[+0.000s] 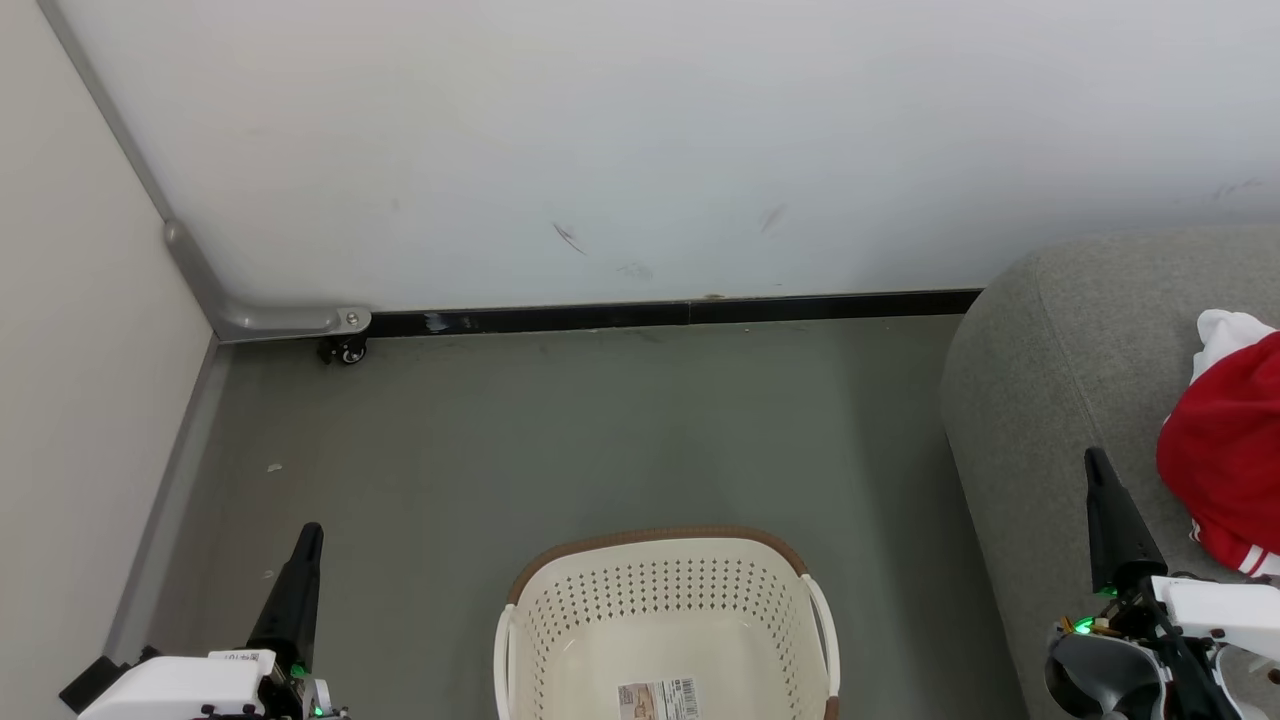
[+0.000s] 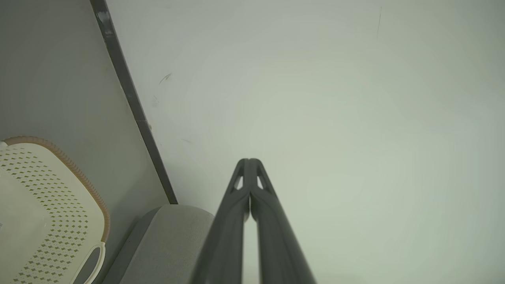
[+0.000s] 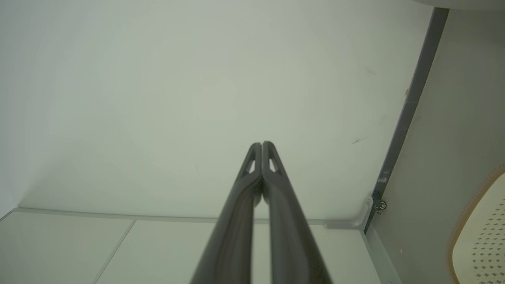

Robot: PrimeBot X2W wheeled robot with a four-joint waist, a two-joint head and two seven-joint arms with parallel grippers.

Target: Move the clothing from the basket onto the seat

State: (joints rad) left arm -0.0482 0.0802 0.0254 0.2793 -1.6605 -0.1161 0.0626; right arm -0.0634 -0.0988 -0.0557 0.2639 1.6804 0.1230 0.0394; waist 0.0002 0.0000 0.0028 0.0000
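White wall (image 1: 640, 150) across the back. Grey floor (image 1: 600, 430) below it, with a black skirting strip (image 1: 680, 312) between them.

Seat (image 1: 1060, 340): grey sofa at the right edge, with its rounded corner toward the wall.

Basket (image 1: 660, 590): stands on the floor at bottom centre, between the two arms and to the left of the seat, with a strip of floor between. Its inner bottom is in plain sight.

Clothing (image 1: 1225, 450): red heap with a white part on top and white stripe trim at its lower edge. It lies on the seat at the far right and is cut by the frame edge.

Right claw (image 1: 1095, 458): clenched, fingers pressed together, grasping nothing. Its tip is over the seat cushion, just left of the clothing, with a gap between them.

Left claw (image 1: 312, 532): clenched, grasping nothing. It is over the floor at lower left, to the left of the basket. It is well apart from the clothing, with the basket between them.

Barcode sticker (image 1: 657, 698): on the basket's bottom.

Caster wheel (image 1: 345, 350): at the foot of the wall, on the left.
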